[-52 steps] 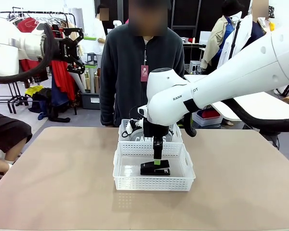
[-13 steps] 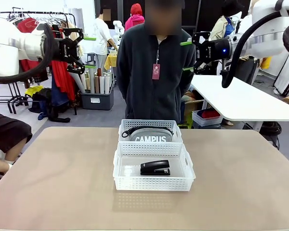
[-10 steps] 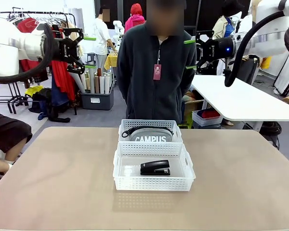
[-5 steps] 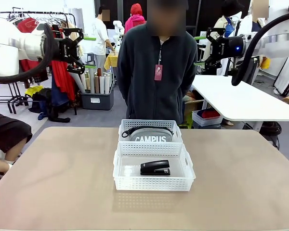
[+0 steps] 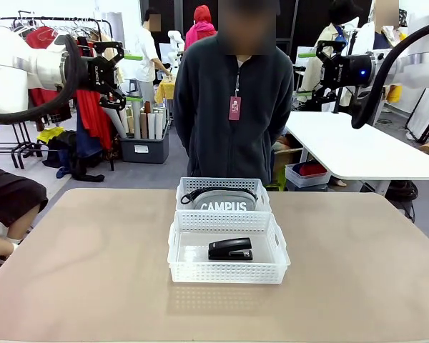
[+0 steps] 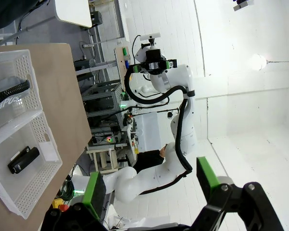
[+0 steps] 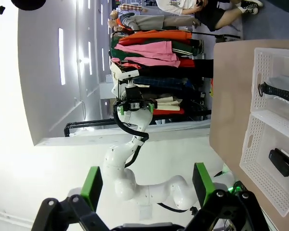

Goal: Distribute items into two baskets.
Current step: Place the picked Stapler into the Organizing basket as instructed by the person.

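Now both end effectors (image 5: 126, 66) (image 5: 305, 73) high, wide apart, unloaded.

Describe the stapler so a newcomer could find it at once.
On the tan table, two white lattice baskets sit end to end at the middle. The stapler lies in the nearer basket, the one on the robot's side. It is small, black and hard-edged, unlike the grey CAMPUS pouch filling the far basket.
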You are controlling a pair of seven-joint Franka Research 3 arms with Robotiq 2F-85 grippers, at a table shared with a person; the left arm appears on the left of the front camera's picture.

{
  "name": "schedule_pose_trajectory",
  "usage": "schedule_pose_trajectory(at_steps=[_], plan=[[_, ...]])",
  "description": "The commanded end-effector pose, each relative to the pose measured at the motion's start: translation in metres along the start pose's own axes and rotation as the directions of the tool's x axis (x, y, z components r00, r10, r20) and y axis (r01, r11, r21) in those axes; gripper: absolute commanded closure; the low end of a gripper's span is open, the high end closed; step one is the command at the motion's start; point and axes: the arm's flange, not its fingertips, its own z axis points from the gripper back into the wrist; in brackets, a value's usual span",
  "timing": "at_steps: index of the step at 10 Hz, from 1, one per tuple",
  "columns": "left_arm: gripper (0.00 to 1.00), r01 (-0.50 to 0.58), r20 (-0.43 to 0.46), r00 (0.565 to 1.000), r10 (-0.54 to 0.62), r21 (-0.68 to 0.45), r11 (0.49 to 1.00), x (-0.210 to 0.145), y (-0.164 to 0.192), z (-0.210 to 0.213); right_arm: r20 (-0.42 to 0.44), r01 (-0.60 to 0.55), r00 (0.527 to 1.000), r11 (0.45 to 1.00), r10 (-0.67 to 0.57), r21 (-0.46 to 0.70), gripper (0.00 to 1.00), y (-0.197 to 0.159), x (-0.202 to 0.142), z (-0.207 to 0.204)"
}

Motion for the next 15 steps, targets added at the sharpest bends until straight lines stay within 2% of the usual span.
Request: schedule_pose_trajectory(at_steps=[1,2,3,15], plan=[[0.0,0.004,0.001,1.0,-0.004,-0.004,1.0,-0.001,-0.003,0.0,0.018,-0.019,1.0,0.999,0.018,0.029,0.0,-0.002,-0.011,-0.001],[0.0,0.004,0.001,1.0,-0.004,-0.004,1.0,-0.001,-0.003,0.0,0.04,-0.039,0.998,0.999,0.038,0.008,0.0,0.0,-0.01,-0.003],[0.0,0.004,0.001,1.0,-0.004,-0.004,1.0,-0.001,-0.003,0.0,0.002,0.003,1.0,1.0,-0.003,0.002,0.0,-0.002,-0.001,0.001],[0.0,0.004,0.001,1.0,-0.004,-0.004,1.0,-0.001,-0.003,0.0,0.002,0.003,1.0,1.0,-0.003,0.002,0.0,-0.002,-0.001,0.001]])
